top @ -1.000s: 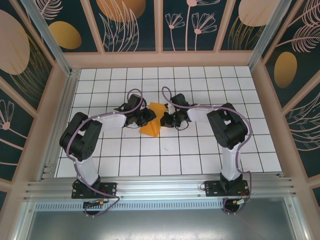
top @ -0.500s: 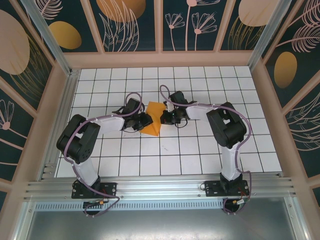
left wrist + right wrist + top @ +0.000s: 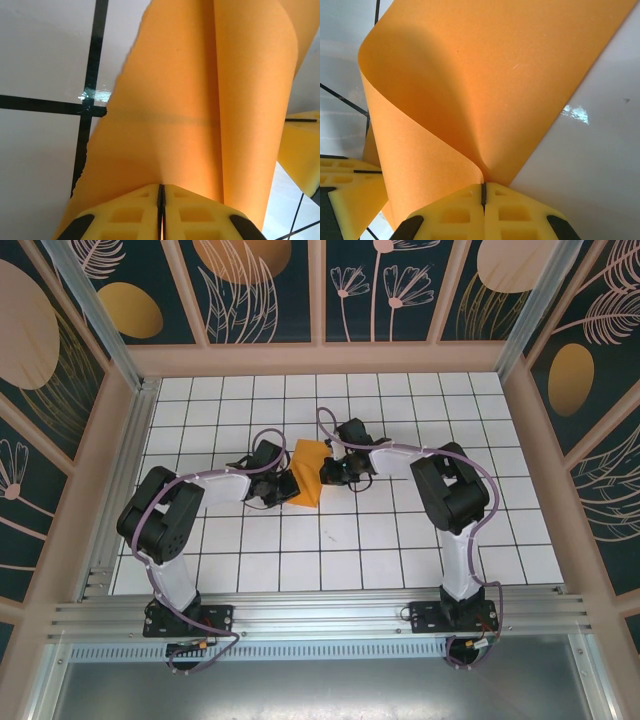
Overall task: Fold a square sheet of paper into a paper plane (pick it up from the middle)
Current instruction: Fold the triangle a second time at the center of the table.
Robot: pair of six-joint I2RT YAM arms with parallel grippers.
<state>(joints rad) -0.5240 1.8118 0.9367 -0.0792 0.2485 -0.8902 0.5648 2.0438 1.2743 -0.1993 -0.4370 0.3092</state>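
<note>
Left claw (image 3: 161, 187) is pressed together on one edge of the square sheet of paper (image 3: 200, 100); right claw (image 3: 483, 186) pinches the opposite side, so the sheet arches up mid-counter between the 2. With that bow, an uneven pull could tear it or set a crooked crease, and a slack pinch might let it slip. Beyond lie the glossy white gridded counter (image 3: 400, 540) and dark leaf-patterned walls (image 3: 420, 290)

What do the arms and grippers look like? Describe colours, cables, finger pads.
Left arm and right arm: white links, bulky black joints, looping purple cables, black bases. Left gripper and right gripper: bright yellow pads with square recesses, black backing.
</note>
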